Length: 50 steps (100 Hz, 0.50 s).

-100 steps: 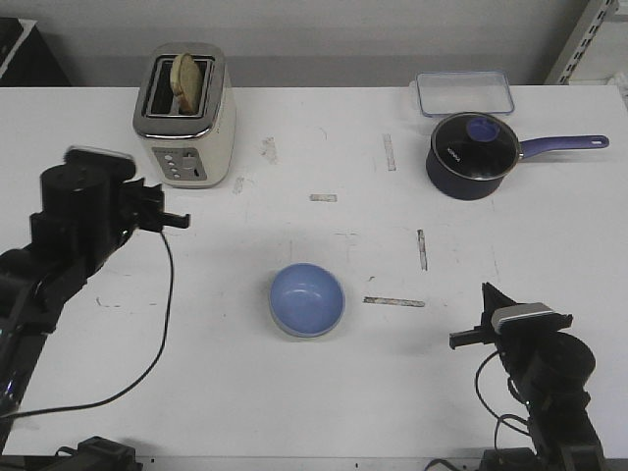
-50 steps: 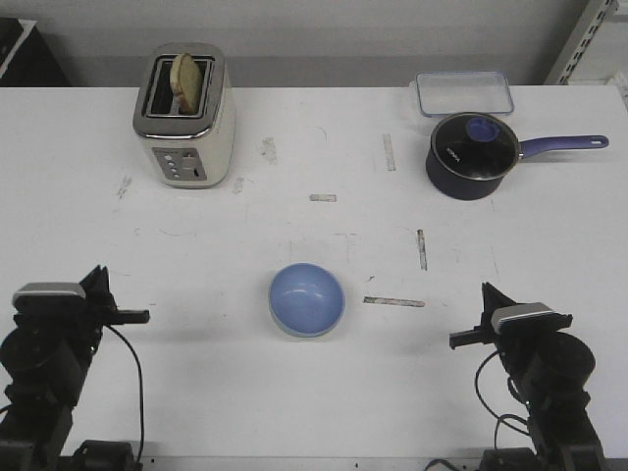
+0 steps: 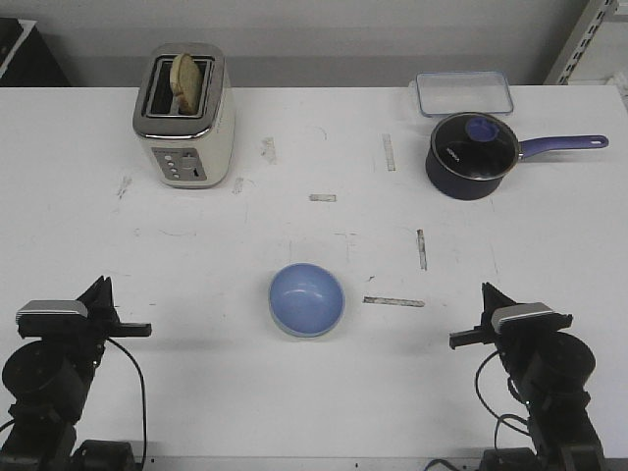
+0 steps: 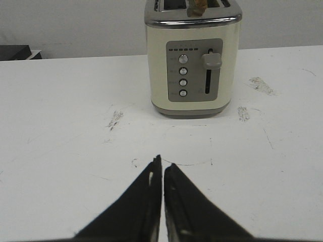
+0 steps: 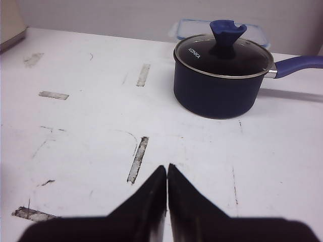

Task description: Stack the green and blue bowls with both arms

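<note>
The light blue bowl [image 3: 307, 297] sits upright at the middle of the white table [image 3: 294, 147]. A thin pale edge shows under its near rim; I cannot tell whether that is the green bowl, which shows nowhere else. My left gripper [image 3: 145, 330] is shut and empty, held well above the table at the near left, well left of the bowl. In the left wrist view its jaws [image 4: 162, 162] are closed over bare table. My right gripper [image 3: 454, 341] is shut and empty at the near right. In the right wrist view its jaws [image 5: 167, 168] are closed.
A cream toaster [image 3: 184, 116] with bread in it stands at the back left and faces the left wrist camera [image 4: 193, 55]. A navy saucepan with a glass lid [image 3: 474, 152] and a clear lidded box [image 3: 463, 93] stand at the back right. The saucepan also shows in the right wrist view [image 5: 220, 75].
My left arm has come down from beside the toaster to the near left corner, and has settled there. The right arm and the blue bowl have not moved.
</note>
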### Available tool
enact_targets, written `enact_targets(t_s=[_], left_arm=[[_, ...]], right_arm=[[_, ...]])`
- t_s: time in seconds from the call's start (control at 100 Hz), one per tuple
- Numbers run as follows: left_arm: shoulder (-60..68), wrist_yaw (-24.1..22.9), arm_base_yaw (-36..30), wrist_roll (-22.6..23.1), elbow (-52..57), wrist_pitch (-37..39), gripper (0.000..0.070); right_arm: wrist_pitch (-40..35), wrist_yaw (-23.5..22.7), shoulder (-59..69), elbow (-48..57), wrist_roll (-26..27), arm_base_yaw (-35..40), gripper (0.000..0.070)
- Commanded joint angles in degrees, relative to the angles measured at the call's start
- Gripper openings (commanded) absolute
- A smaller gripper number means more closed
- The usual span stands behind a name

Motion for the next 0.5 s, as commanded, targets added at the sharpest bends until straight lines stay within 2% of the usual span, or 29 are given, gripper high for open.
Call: enact_targets(t_s=[0.0, 0.49], left_arm=[[-0.44, -0.11, 0.04, 0.26, 0.55, 0.79, 0.0001], [-2.78, -0.11, 0.04, 0.26, 0.55, 0.79, 0.0001]], right_arm=[[0.59, 0.00, 0.28, 0.11, -0.20, 0.09, 0.0000], [0.57, 0.00, 0.28, 0.11, -0.20, 0.09, 0.0000]])
